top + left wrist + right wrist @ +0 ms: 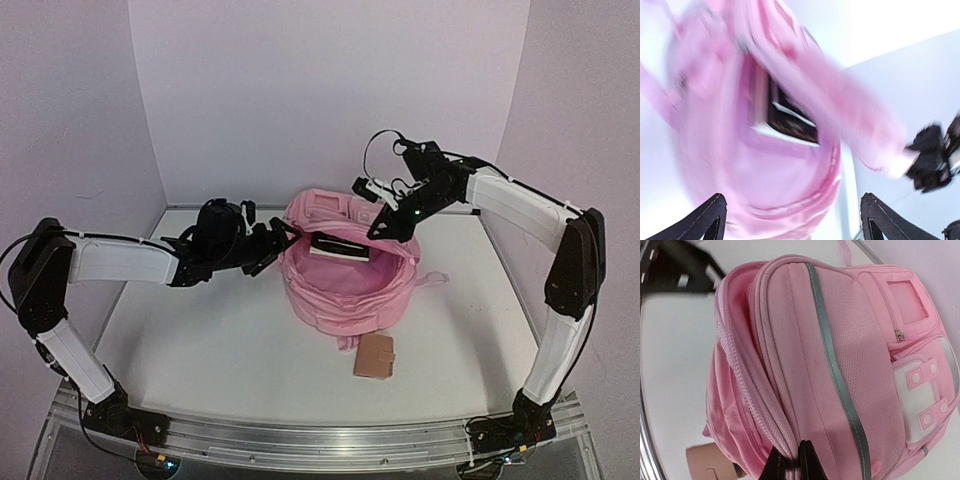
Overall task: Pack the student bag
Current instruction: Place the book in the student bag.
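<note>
Left arm [120, 262], right arm [515, 205] — same build: rounded white-shelled links alternating with matte black joint housings. Elbow housings bulky, blocky. Black bases [122, 415], thin wires trailing beside them. Thin black cable [368, 152] loops off the right wrist, with white connector blocks beside it. Left gripper [792, 215]: all black, fingers [710, 217] wedge-shaped, tapering to points. Right gripper [790, 462] — black, slim tapered tips.

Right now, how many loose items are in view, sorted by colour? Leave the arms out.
Pink: 1, the pink backpack
Black: 1, the black book in the backpack's opening
Tan: 1, the tan wallet on the table in front of the backpack
Total: 3
</note>
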